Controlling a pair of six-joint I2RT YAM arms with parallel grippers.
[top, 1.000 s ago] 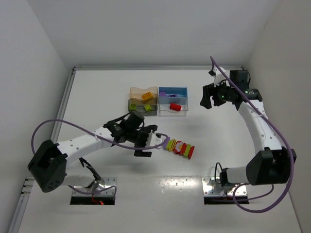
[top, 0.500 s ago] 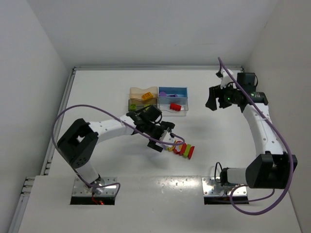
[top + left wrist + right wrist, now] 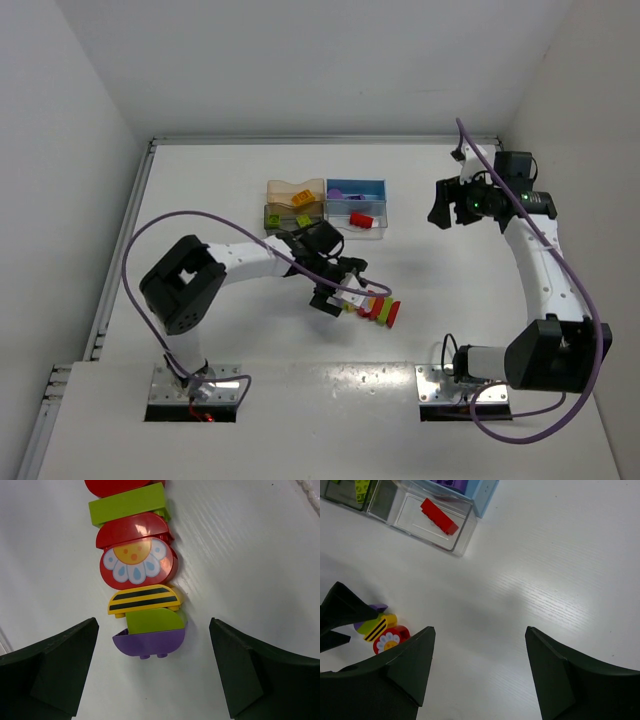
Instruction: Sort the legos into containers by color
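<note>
The left pincer point(image 3: 152, 622) is spread wide around the purple lego point(image 3: 148, 642), the end piece of a touching row lying on the counter point(image 3: 250, 555), well apart from the bins point(image 3: 325, 207). Closing here could catch the green piece point(image 3: 152, 621) too, or knock the row askew. The right pincer point(image 3: 479, 630) hangs spread and empty.

We stretch our left arm point(image 3: 250, 260) low toward the right, left hand point(image 3: 153, 630) spread wide and tilted down; our right arm point(image 3: 540, 272) rises tall, right hand point(image 3: 480, 630) likewise spread.
</note>
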